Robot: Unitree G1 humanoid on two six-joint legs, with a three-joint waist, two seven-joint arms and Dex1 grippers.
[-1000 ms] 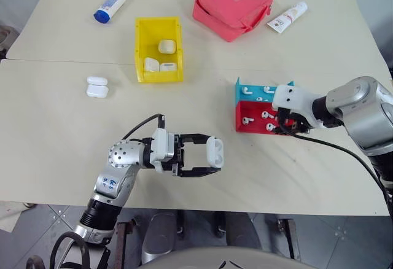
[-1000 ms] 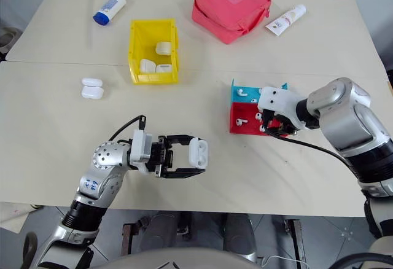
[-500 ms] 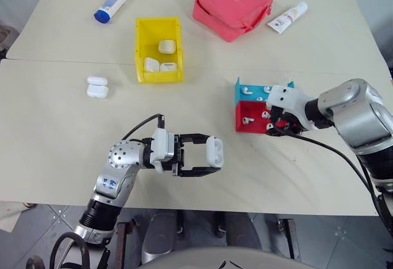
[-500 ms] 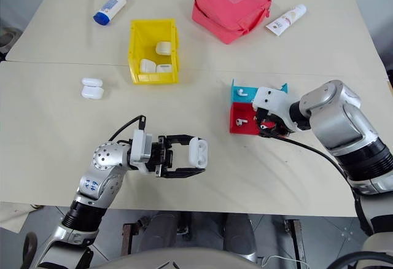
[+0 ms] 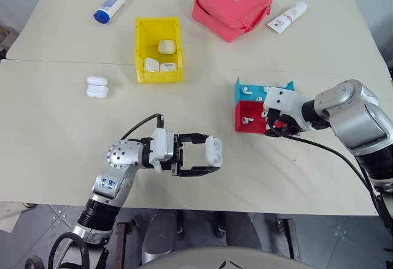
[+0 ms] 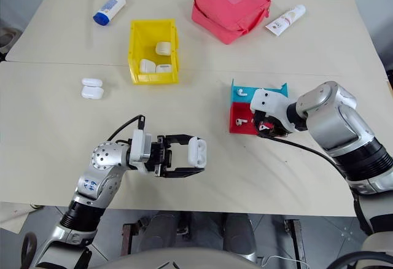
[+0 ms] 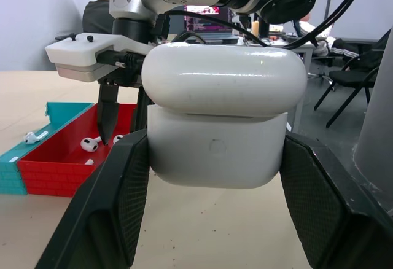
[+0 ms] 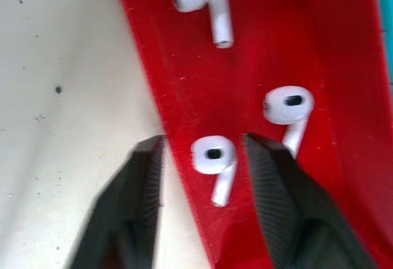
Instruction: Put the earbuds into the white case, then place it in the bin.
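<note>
**Earbud in red tray, case held ready**

- **Earbuds**: tiny, glossy, hard plastic; judged very light and slippery, apt to skid or flip when nipped. Best taken across the round head, stem left free. Several lie loose in the red tray, more in the blue tray touching it behind.
- **Right tool**: tilted down into the red tray, fingers spread to either side of one earbud, not yet touching it. One finger stands just outside the tray wall, so that wall stands in the way of a clean pinch. A second earbud lies just beside.
- **Left tool**: pinching a case by its lower half, near the table's front edge. Case smooth, rigid, rounded; could slip if jogged.
- **Bin**: yellow, far side, three cases inside.
- **Others**: spare case, pink pouch, blue-capped bottle, white tube; all well apart.
</note>
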